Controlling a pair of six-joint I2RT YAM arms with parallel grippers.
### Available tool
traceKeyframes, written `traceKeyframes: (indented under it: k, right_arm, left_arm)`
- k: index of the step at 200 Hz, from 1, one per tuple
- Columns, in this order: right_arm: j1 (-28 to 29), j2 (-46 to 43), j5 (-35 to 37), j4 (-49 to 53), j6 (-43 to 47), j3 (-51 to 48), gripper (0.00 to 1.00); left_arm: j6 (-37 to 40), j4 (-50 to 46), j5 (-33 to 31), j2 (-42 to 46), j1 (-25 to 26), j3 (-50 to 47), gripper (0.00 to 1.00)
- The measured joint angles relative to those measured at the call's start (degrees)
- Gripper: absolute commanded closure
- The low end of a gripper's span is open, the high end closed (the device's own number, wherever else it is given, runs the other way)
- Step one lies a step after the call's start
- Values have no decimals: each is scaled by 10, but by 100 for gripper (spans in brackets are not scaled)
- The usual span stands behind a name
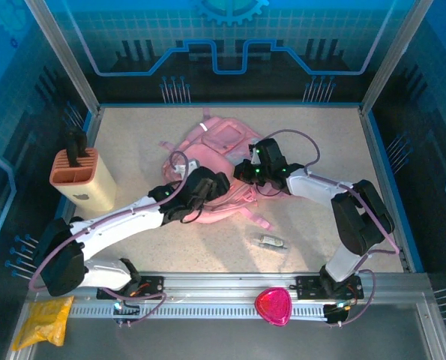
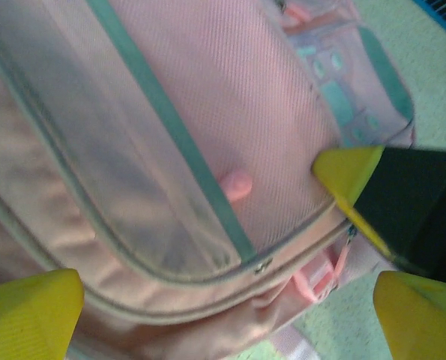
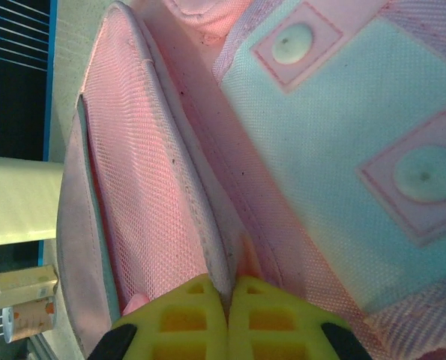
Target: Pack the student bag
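The left hand [image 2: 223, 324] is wide open and holds nothing. The student bag [image 2: 267, 97] lies right under it. The right hand [image 3: 228, 304] is closed tight, pinching the bag's edge.

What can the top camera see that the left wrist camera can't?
Top camera: the whole table, with a beige holder at the left, a small clear item lying in front, and a red-pink thing and a yellow pouch at the near edge. Left wrist camera: a close look at a zipper line, a little pink tab and the left gripper wide open. Both: the pink student bag.
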State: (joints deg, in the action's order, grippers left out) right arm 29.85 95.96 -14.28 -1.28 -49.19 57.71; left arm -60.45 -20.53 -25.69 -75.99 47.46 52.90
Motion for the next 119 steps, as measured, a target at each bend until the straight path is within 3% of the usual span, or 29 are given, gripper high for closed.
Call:
traceKeyframes:
  k: [52, 119]
  right_arm:
    - [1, -1, -1, -6, -10, -4, 100]
    - [1, -2, -14, -24, -22, -11, 100]
  left_arm:
    - [-64, -19, -43, -38, 55, 5, 1]
    - [-120, -19, -71, -100, 64, 32, 1]
